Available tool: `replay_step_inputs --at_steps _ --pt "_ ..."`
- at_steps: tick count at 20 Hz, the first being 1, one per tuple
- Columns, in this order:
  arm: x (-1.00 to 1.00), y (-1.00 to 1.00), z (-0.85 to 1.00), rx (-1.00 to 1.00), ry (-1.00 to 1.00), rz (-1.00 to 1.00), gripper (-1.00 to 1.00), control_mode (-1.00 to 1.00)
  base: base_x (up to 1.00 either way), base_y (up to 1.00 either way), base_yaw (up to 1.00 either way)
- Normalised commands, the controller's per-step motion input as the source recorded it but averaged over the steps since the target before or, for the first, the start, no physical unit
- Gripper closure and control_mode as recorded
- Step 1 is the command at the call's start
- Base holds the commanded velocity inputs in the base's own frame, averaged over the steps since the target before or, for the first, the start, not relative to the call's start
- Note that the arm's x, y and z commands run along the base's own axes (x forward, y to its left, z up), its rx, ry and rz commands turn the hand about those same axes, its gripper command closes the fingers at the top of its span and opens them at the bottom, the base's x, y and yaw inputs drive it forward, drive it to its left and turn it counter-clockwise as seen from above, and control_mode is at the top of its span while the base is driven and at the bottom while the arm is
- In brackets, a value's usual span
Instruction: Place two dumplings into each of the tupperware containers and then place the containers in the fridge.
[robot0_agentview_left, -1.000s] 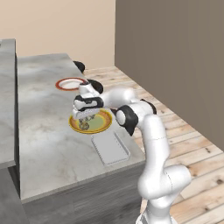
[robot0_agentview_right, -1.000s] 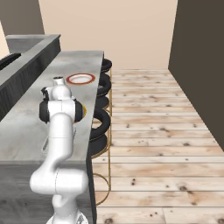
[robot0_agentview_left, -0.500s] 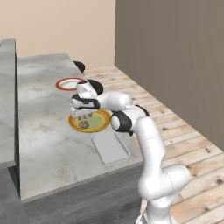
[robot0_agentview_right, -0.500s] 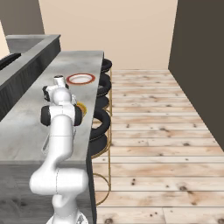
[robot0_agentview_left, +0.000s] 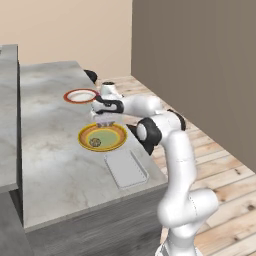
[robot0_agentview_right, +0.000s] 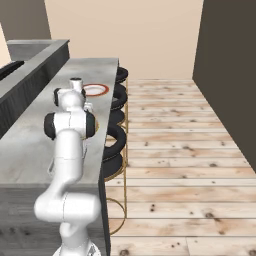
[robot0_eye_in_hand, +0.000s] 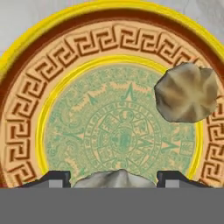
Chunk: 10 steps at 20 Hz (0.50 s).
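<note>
- The fingers (robot0_eye_in_hand: 113, 180) are seen low over a yellow-rimmed green plate (robot0_eye_in_hand: 26, 131), pointing down at it from above; in the left base view the fingers (robot0_agentview_left: 105, 121) hang over the plate's far edge.
- The two dark tips are seen apart, with a pale grey-tan dumpling (robot0_eye_in_hand: 114, 178) lying between them; whether the tips touch it cannot be told, so a grip cannot be confirmed.
- That dumpling is seen as a low lumpy mound, lighter than the other, with only its upper part visible.
- A second dumpling (robot0_eye_in_hand: 185, 92) lies on the plate beyond the fingers and toward the right-hand tip in the hand view, apart from both tips; it is roundish and creased, mottled tan and grey with darker brownish folds.
- One dumpling (robot0_agentview_left: 94, 143) is seen as a small dark speckled lump on the plate's green centre in the left base view.
- A tupperware container (robot0_agentview_left: 125, 168) is seen on the grey worktop (robot0_agentview_left: 50, 165) just beside the plate, on the near side, toward the robot's base: shallow, rectangular, pale grey, translucent, with rounded corners.
- A red-rimmed white plate (robot0_agentview_left: 80, 96) lies beyond the fingers, farther along the worktop.
</note>
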Motion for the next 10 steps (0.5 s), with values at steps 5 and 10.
replay_step_inputs --at_steps 5,10 --pt "-1.0 -0.85 0.28 0.28 -0.41 0.0 1.0 -1.0 0.0 0.0 0.0" --pt "-1.0 -0.39 1.0 0.05 -0.24 0.02 1.0 -1.0 0.0 0.0 0.0"
